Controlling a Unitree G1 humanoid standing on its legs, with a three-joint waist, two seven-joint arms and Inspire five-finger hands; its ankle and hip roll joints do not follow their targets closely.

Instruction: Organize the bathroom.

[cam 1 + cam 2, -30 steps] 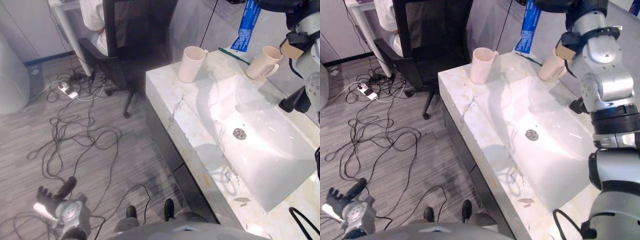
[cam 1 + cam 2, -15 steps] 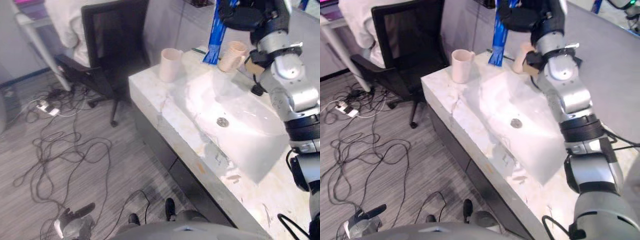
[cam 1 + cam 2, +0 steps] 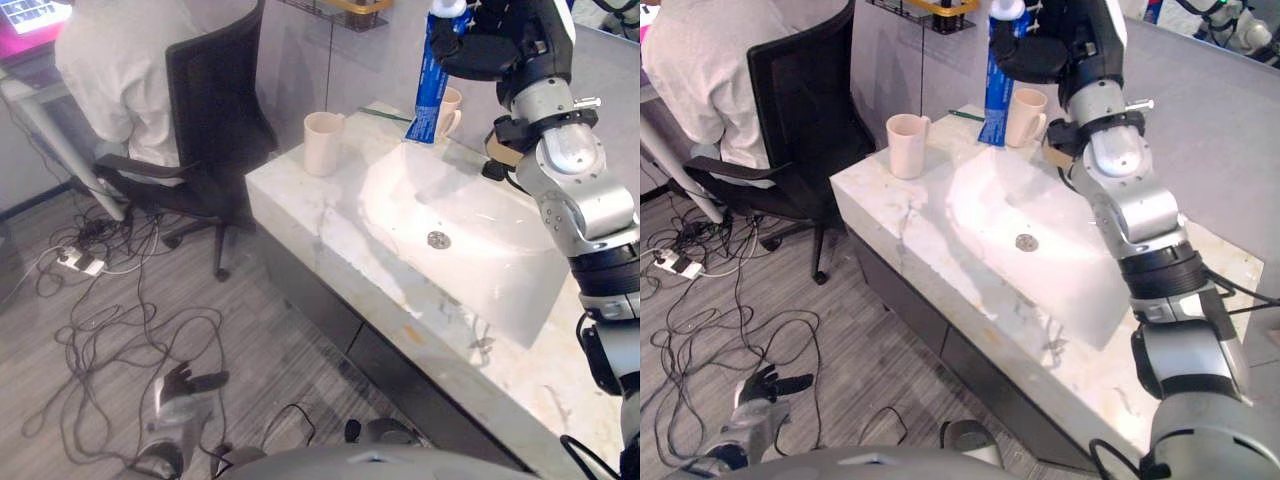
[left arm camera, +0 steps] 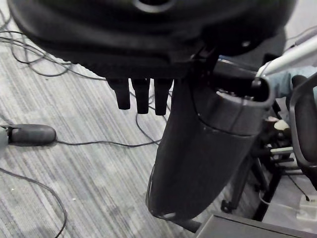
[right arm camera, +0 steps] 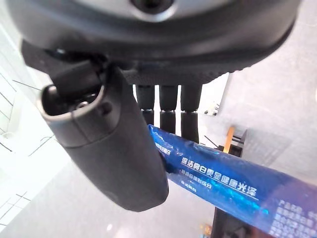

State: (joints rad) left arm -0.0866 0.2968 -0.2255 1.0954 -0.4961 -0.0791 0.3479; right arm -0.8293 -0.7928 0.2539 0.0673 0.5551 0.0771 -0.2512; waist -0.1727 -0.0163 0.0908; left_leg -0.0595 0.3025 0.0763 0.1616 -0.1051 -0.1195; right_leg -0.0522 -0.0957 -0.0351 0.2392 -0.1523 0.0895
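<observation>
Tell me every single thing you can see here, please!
Toothpaste tube: one, blue with a white cap, held above the counter's back edge.
Mugs: two, cream; one at the counter's left corner, one behind the tube.
Toothbrush: one, green, lying between the mugs.
Sink counter: one, white marble, basin with a metal drain.
Office chair: one, black, a person in white sitting in it.
Cables: many, black, on the grey floor.
Wall rack: one, dark.
Right hand: gripping the tube.
Left hand: low near the floor, relaxed.

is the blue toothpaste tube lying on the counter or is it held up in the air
Held up. The right hand is shut on the blue toothpaste tube, which hangs roughly upright, cap at the top, above the counter beside a cup.
</observation>
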